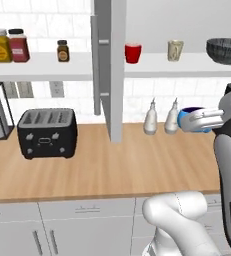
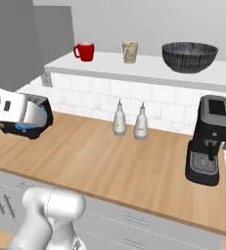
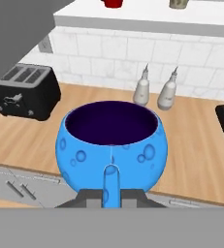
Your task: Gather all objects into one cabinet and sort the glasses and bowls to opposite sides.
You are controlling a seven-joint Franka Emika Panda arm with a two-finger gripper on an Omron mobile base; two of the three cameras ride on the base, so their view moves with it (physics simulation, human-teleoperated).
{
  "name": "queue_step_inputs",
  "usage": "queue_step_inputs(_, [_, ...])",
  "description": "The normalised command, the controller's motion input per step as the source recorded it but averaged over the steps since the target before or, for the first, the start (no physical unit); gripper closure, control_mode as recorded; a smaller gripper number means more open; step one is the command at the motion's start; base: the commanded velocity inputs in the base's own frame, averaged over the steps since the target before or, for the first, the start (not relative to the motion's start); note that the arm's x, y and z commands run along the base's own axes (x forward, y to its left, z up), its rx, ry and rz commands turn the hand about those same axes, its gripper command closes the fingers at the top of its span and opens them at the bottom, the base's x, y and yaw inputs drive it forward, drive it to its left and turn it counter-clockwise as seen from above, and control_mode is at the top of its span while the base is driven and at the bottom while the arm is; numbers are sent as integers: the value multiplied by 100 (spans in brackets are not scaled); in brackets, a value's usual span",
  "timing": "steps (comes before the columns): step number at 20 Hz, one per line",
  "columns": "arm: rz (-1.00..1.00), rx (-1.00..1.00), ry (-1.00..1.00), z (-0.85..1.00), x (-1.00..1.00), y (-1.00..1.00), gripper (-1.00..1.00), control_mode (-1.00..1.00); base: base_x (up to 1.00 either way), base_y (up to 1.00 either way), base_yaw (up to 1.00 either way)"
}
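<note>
1. Hand view: nearest, one blue bowl [image 3: 111,145], dark and empty inside, clamped at its handle by the gripper [image 3: 111,186]; one finger [image 3: 111,181] visible on each side of the handle. Held above the wooden counter [image 3: 196,145]. Beyond: one toaster [image 3: 26,91] at left, two white bottles [image 3: 154,92] by the tiled wall. At the top edge, red cup [image 3: 112,3] and beige tumbler [image 3: 179,3], both cut off.

2. Left base view: nearest, the white arm. Blue bowl [image 1: 193,119] mostly covered by the hand, just right of the two white bottles [image 1: 160,119]. On the cabinet shelf [image 1: 152,67]: one red cup [image 1: 133,52], one beige tumbler [image 1: 175,50], one dark ribbed bowl [image 1: 227,50] cut by the right edge. One open grey cabinet door [image 1: 112,70] seen edge-on. Left shelf: three jars [image 1: 18,46]. One toaster [image 1: 47,132] on the counter.

3. Right base view: nearest, the arm; hand at left, a sliver of blue bowl [image 2: 24,128] under it, jaws hard to make out. Shelf: red cup [image 2: 85,51], beige tumbler [image 2: 130,52], dark ribbed bowl [image 2: 190,56], contents not visible. One coffee machine [image 2: 210,139] at right.
</note>
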Motion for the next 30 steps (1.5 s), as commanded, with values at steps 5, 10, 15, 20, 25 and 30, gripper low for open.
queue_step_inputs(5, [0, 0, 0, 0, 0, 0, 100, 100, 36, 24, -17])
queue_step_inputs(10, [0, 0, 0, 0, 0, 0, 100, 100, 41, 2, -20])
queue_step_inputs(15, [0, 0, 0, 0, 0, 0, 100, 100, 30, 0, -10])
queue_step_inputs(20, [0, 0, 0, 0, 0, 0, 100, 100, 36, 0, -18])
queue_step_inputs(25, [0, 0, 0, 0, 0, 0, 100, 100, 11, 0, -6])
queue_step_inputs(30, [0, 0, 0, 4, 8, 0, 100, -100, 0, 0, 0])
